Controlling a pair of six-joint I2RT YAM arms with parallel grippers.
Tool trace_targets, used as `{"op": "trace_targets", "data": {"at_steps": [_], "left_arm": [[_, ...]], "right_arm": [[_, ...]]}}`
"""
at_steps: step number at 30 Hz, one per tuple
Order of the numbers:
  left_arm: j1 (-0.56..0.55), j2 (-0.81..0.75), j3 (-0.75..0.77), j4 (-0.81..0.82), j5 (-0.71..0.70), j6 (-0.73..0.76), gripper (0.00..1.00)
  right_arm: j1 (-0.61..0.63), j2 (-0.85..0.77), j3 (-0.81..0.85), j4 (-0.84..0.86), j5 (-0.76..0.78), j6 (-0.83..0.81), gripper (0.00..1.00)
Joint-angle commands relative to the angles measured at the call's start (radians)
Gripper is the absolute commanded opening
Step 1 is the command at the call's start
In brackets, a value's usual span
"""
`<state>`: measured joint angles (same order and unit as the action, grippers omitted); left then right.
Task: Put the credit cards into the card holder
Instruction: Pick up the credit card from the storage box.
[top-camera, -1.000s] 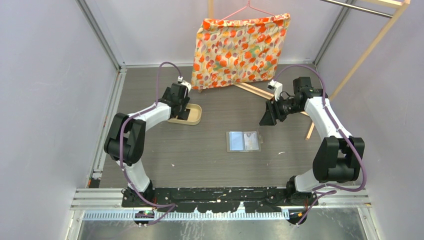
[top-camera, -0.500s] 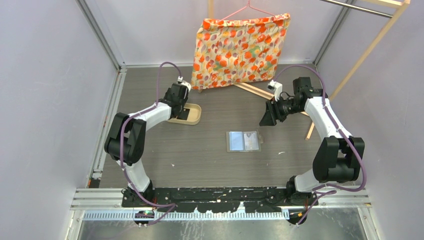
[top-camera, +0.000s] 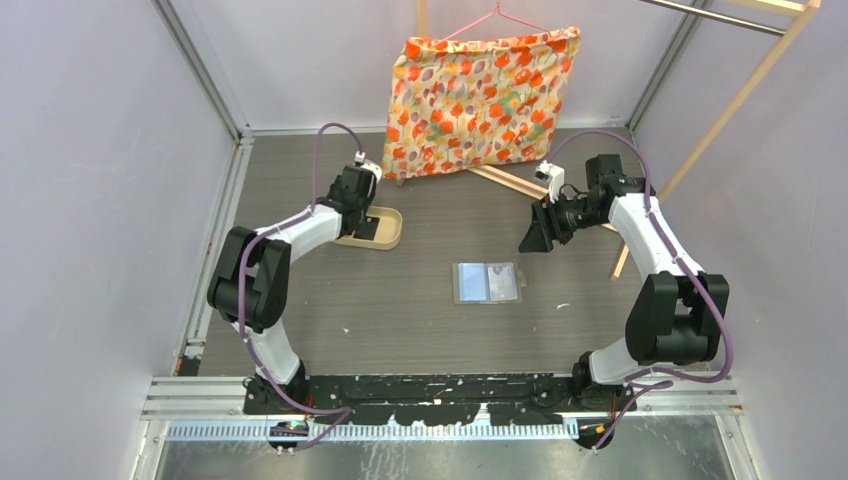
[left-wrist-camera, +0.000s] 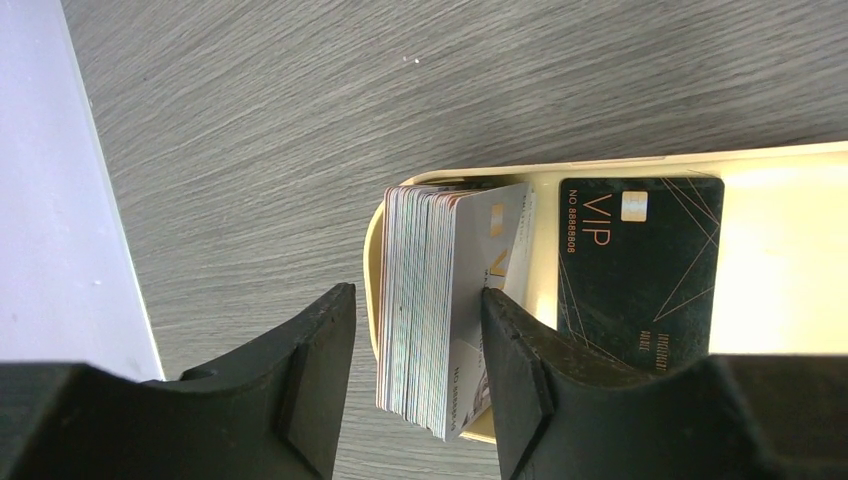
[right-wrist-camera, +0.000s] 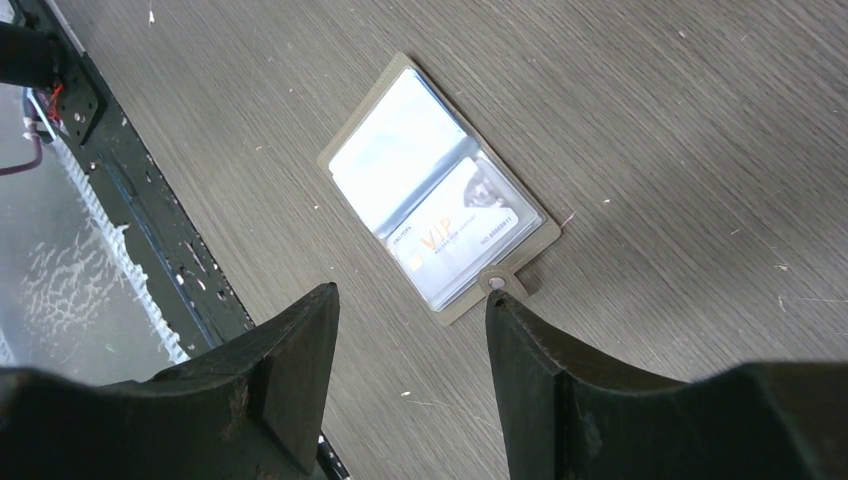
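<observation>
Grey wood-grain table (top-camera: 400, 300) with a tan oval tray (top-camera: 398, 232) lying flat at 10 o'clock from centre. An orange floral fabric cover (top-camera: 480, 100) hangs on a pink hanger (top-camera: 497, 17) at 12 o'clock, its lower edge near the tabletop. A pale wooden rack (top-camera: 735, 95) stands at 2 o'clock.

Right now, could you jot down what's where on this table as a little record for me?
left gripper: open jaws straddling card stack standing on edge in tan tray
black card: flat in tray beside stack
card holder: lying open on table, one pale card in a pocket
right gripper: open, empty, raised near card holder
</observation>
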<state>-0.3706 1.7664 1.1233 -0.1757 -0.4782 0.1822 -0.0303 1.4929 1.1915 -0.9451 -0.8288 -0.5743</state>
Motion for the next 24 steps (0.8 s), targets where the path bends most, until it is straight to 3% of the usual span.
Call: {"op": "trace_targets", "data": {"at_steps": [1, 24], "left_arm": [[0.007, -0.051, 0.005, 0.036, -0.024, -0.009, 0.50], [0.001, -0.064, 0.007, 0.032, -0.021, -0.013, 0.37]], "right_arm": [[-0.005, 0.005, 0.021, -0.011, -0.019, -0.019, 0.60], [-0.006, 0.021, 0.025, -0.022, -0.021, -0.025, 0.60]]}}
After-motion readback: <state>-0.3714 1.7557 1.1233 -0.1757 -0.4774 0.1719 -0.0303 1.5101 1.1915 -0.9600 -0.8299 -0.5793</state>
